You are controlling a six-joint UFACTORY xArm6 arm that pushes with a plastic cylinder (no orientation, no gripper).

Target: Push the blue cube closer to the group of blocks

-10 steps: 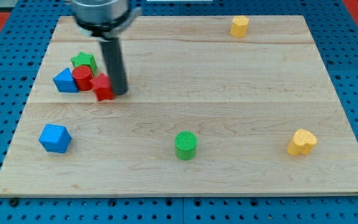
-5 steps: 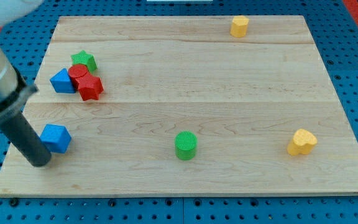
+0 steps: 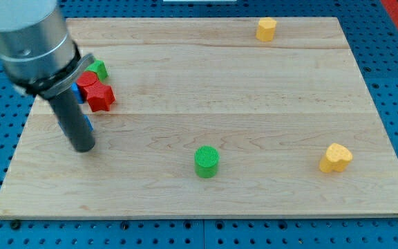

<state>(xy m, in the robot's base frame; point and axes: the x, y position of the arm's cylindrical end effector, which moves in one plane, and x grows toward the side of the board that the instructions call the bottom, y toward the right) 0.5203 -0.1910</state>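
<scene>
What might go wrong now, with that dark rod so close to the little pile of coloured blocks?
My tip sits right against the blue cube, which is almost hidden behind the rod, so I can hardly judge its heading; it may slip off sideways. The red star and the green star lie just above, toward the view's top; pushing too far could scatter that group.

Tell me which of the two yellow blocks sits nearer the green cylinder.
The yellow block at the view's lower right; it lies level with the green cylinder. The other yellow block sits far off at the view's top edge.

Blue cube (image 3: 87,126) mostly hidden, below group (image 3: 97,88)
</scene>
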